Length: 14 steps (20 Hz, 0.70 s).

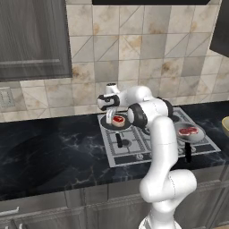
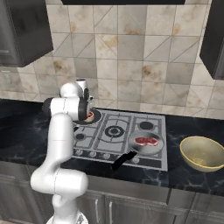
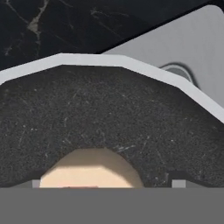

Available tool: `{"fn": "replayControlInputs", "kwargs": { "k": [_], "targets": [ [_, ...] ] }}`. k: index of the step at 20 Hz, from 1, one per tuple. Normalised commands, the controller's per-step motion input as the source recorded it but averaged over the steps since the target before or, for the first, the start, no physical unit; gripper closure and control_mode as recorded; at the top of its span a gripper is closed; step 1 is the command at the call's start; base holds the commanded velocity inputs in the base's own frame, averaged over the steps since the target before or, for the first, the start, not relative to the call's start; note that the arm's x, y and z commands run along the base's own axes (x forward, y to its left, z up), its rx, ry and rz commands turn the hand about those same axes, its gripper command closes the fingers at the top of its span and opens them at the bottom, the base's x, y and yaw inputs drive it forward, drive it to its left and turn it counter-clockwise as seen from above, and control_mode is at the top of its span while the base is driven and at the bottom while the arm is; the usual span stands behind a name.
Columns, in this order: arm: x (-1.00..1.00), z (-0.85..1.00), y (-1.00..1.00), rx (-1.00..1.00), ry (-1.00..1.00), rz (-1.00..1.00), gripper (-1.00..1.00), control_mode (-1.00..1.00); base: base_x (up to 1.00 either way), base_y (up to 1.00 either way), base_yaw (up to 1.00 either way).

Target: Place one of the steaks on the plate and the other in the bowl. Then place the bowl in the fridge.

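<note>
1. At the centre of the left base view, the claw hangs just above the dark pan on the rear left burner of the stove, over the first steak. In the hand view the two finger tips stand wide apart at the bottom edge, one at each side of the pale lump of meat; the claw is spread open and has hold of nothing.
2. At lower centre of the right base view, the second steak lies in the grey pan at the front right of the stove, well apart from the claw.
3. At the right of the same view, the bowl sits upright on the black marbled surface, just beside the stove, with no steak in it.
4. Progress, as judged: no part of the task is done. Both steaks are in their pans; each has yet to be moved, one to the plate and one to the bowl, and the bowl then carried to the fridge.
5. Appearance: each steak is a small flat red slab with a white fat edge and pale marbling, lying flat and much smaller than its pan. The one under the claw shows in the hand view as a blurred tan-pink dome against the speckled pan floor.
</note>
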Motion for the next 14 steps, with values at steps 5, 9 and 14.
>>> {"fn": "replayControlInputs", "kwargs": {
  "k": [5, 9, 14],
  "targets": [
    [0.0, -0.09, 0.0, 0.0, 0.0, 0.0, 1.0, -1.0, 0.0, 0.0, 0.0],
    [0.0, -0.02, 0.0, 0.0, 0.0, 0.0, 1.0, -1.0, 0.0, 0.0, 0.0],
    [0.0, 0.03, 0.01, -0.01, 0.0, 0.0, 1.0, -1.0, 0.0, 0.0, 0.0]
  ]
}}
